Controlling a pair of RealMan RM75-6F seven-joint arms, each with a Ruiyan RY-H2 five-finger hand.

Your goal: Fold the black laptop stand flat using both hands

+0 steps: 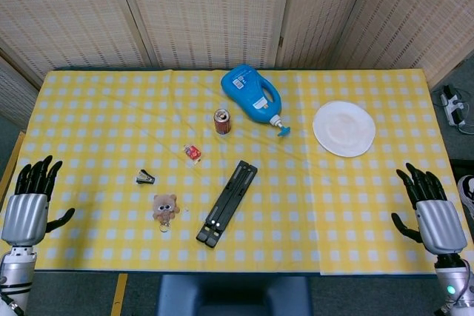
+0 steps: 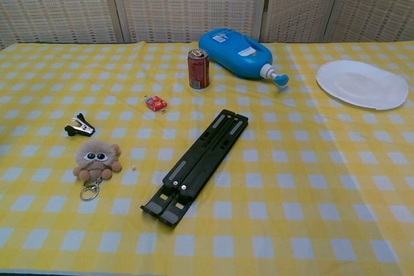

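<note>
The black laptop stand (image 1: 227, 203) lies folded flat on the yellow checked tablecloth, slanting from near left to far right; the chest view shows the stand (image 2: 196, 166) alone with no hand near it. My left hand (image 1: 29, 202) is at the table's left edge, fingers spread, holding nothing. My right hand (image 1: 432, 213) is at the table's right edge, also spread and empty. Neither hand shows in the chest view.
A blue detergent bottle (image 1: 253, 96) lies on its side at the back, a red can (image 1: 222, 120) in front of it. A white plate (image 1: 344, 128) sits right. A small red packet (image 1: 192, 153), a black clip (image 1: 145, 177) and a plush keychain (image 1: 165, 209) lie left of the stand.
</note>
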